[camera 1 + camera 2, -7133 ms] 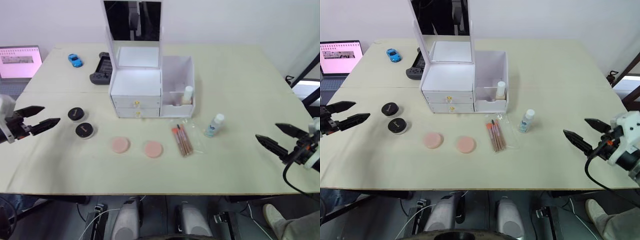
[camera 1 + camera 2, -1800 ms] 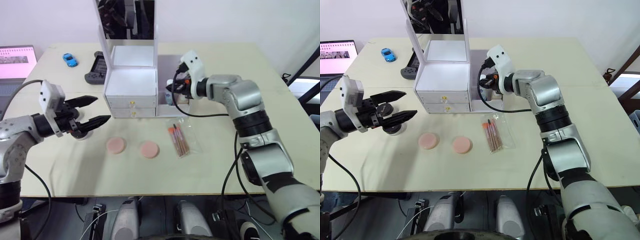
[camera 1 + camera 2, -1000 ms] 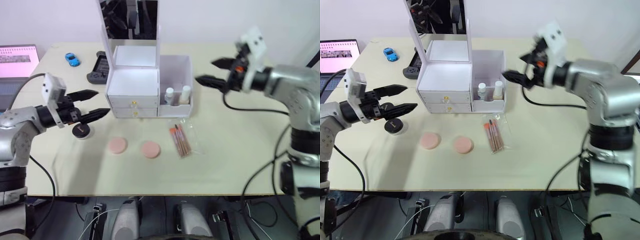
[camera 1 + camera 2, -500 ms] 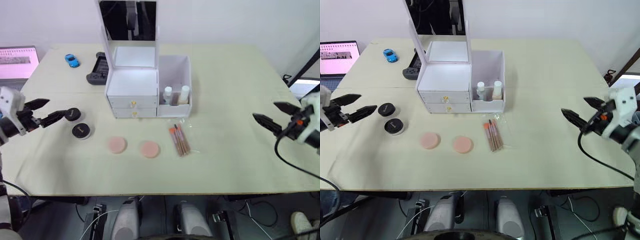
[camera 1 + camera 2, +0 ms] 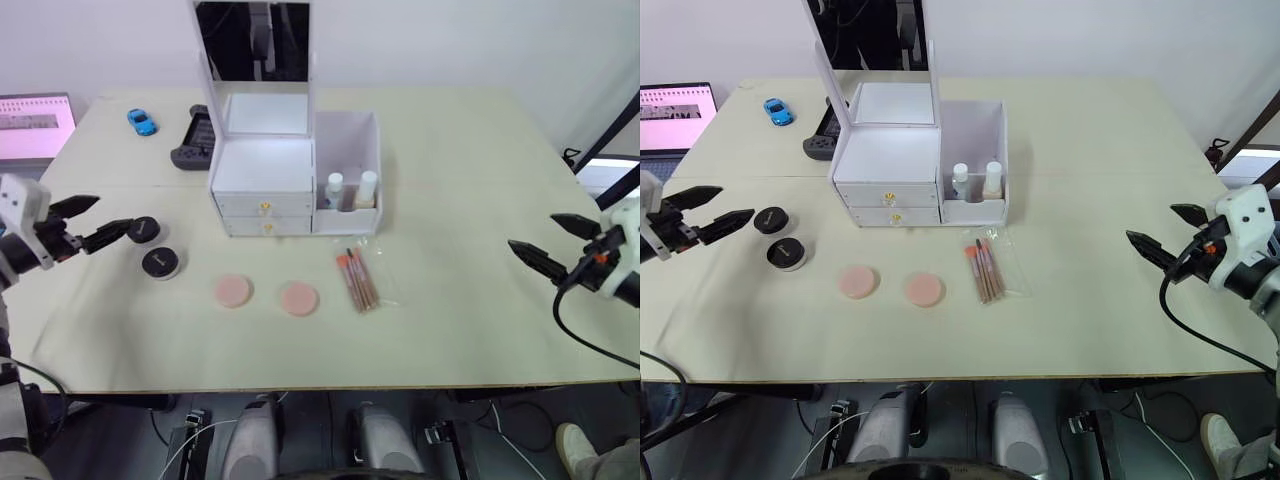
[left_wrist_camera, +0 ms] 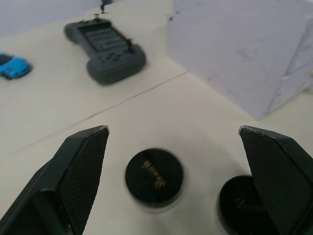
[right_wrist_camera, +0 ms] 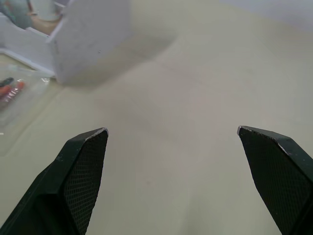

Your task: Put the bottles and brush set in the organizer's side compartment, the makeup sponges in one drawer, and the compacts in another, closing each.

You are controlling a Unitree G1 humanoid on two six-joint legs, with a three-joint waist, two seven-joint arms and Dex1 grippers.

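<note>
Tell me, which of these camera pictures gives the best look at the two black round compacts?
The left wrist view: the nearer compact sits large between the open left claw, gold print visible, the second compact partly cut off. Both head views show the pair small, side by side left of the organizer.

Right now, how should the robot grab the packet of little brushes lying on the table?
Probably from straight above, pinching across its narrow width near the middle. The brush set lies flat in front of the organizer, long and thin, so its long edges suit the jaws. The right gripper, open, is on the nearer side, though the flat sleeve may be slippery.
</note>
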